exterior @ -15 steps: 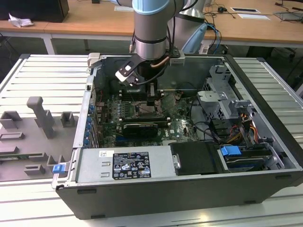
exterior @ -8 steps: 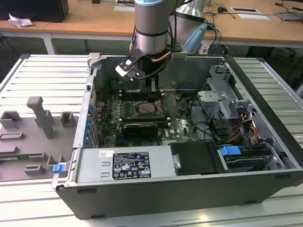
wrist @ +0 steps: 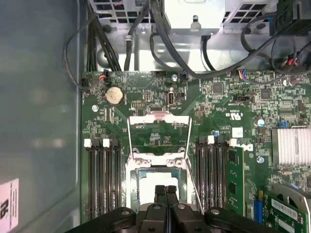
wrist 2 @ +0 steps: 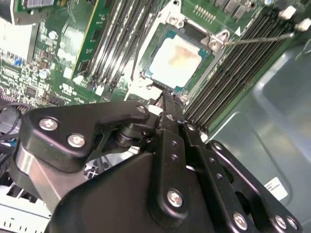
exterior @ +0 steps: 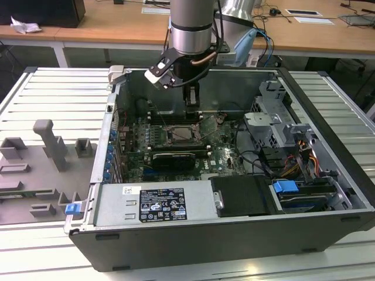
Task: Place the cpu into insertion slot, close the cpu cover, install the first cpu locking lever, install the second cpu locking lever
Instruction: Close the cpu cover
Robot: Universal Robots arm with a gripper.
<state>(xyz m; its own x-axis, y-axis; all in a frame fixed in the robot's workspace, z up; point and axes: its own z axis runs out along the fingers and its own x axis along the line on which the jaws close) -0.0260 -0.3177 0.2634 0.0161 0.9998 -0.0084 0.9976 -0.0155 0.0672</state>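
The open computer case (exterior: 328,134) holds the green motherboard (wrist: 228,102). In its insertion slot (exterior: 181,133) lies the cpu (wrist 2: 175,60), pale silver-grey with a faint stain, also seen in the first wrist view (wrist: 147,183). The cpu cover (wrist: 158,115), a thin metal frame, looks swung open beyond the socket, with green board showing through its window. A thin locking lever (wrist 2: 257,39) sticks out beside the socket, and again in the first wrist view (wrist: 194,189). My black gripper (wrist: 165,190) hangs just above the socket's edge, shut with nothing between its fingers; it is also in the other views (wrist 2: 163,104) (exterior: 192,105).
Long memory slots (wrist: 102,179) flank the socket on both sides. A black graphics card (exterior: 173,159) lies in front of it, with the power supply (exterior: 155,202) beyond that. The drive cage (exterior: 275,117) and cables (wrist: 160,34) crowd one side. Grey fixtures (exterior: 50,146) stand on the table outside.
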